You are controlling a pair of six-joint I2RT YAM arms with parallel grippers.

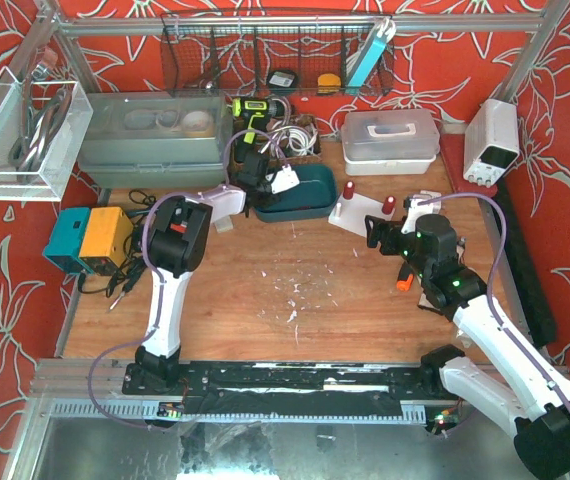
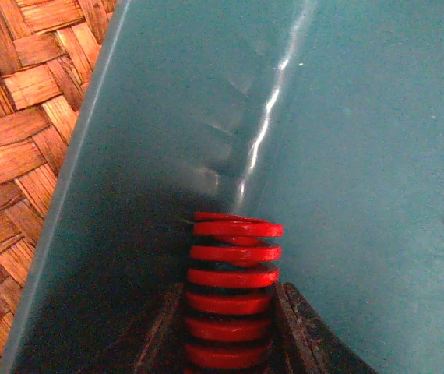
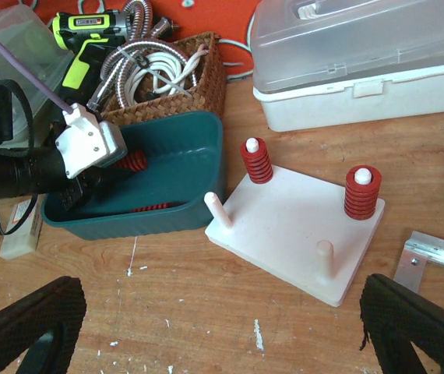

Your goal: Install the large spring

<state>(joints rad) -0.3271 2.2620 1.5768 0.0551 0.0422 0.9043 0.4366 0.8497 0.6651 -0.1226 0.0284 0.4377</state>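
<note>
In the left wrist view a red large spring (image 2: 234, 273) stands between the two dark fingers of my left gripper (image 2: 230, 335), which presses it from both sides inside the teal bin (image 2: 354, 156). The top view shows that gripper (image 1: 271, 188) reaching into the bin (image 1: 315, 200). Another red spring (image 3: 150, 208) lies on the bin floor. The white peg board (image 3: 284, 214) carries a spring on each of its two back pegs (image 3: 256, 162) (image 3: 362, 193); the front two pegs (image 3: 218, 209) (image 3: 325, 255) are bare. My right gripper (image 3: 222, 335) hovers open over the table in front of the board.
A wicker basket (image 3: 199, 74) with a hose and a green drill (image 3: 89, 39) sits behind the bin. A clear lidded box (image 3: 362, 54) stands behind the board, and a metal bracket (image 3: 434, 251) lies to its right. A teal-and-yellow box (image 1: 90, 238) is at the left.
</note>
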